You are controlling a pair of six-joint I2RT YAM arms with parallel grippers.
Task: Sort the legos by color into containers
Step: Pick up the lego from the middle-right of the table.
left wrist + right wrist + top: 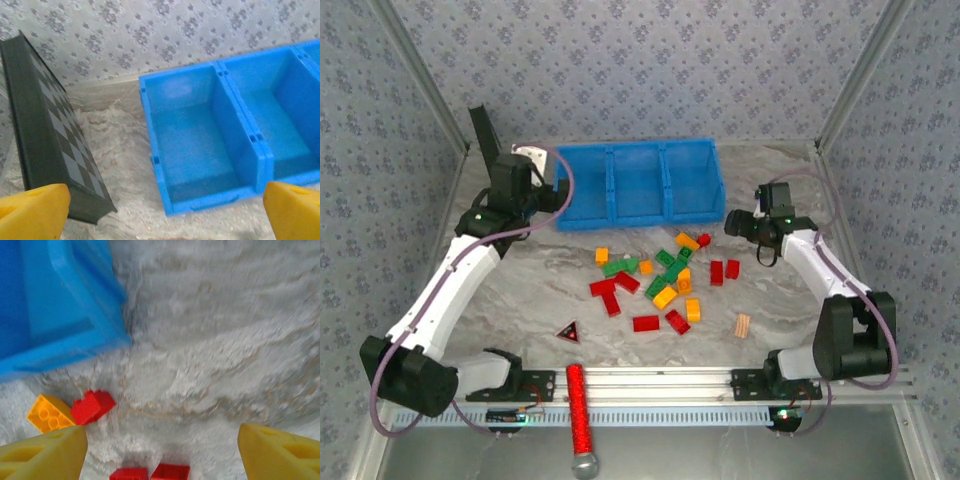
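left gripper [560, 196] facing containers [665, 213], right gripper [732, 226] tilted down

We see two arms of one build. The left arm [455, 285] wears white shells on its long links and black housings at the joints, with a bulky black shoulder at 7 o'clock in the top view. The right arm [820, 265] matches it, its shoulder at 4 o'clock. A greyish-purple cable [569, 183] loops along each. A small green light [477, 215] glows near each wrist. The fingers [32, 212] of our left gripper [162, 215] and right gripper [162, 455] are blunt yellow wedges
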